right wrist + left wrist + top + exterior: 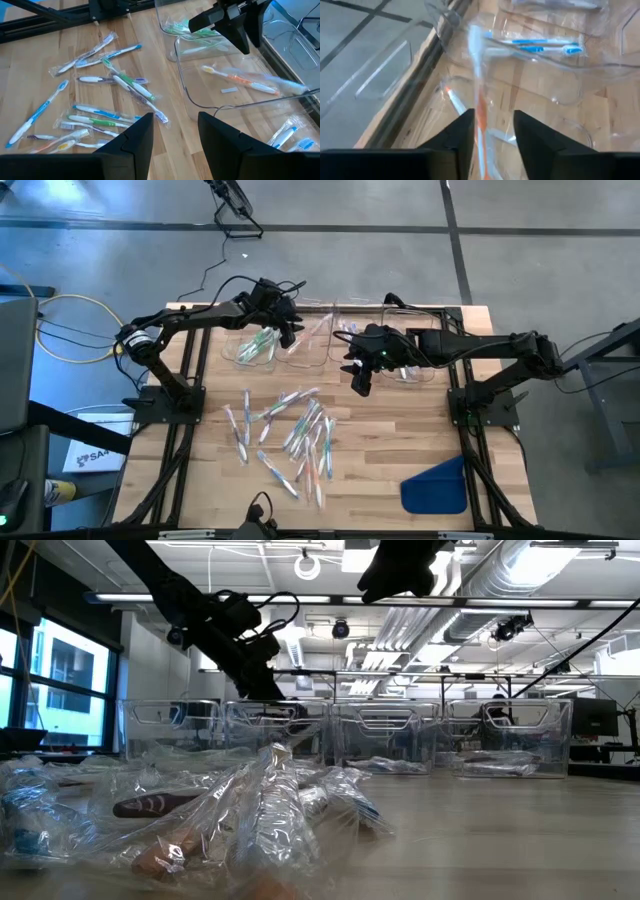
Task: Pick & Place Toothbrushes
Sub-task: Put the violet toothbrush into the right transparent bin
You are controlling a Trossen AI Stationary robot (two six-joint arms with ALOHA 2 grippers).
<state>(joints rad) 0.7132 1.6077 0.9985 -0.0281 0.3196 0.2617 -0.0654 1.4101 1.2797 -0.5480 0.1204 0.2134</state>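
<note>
Left gripper (288, 332), jaws parted, over the second clear plastic bin (235, 85); an orange-handled wrapped toothbrush (481, 107) hangs between its fingers, probably just let go, blurred.

Right gripper (361, 380) spread, empty, hovering beside the bins.

Below it, loose wrapped toothbrushes (290, 432) litter the wooden bench (390, 450). Low view shows crinkled wrappers up close.
</note>
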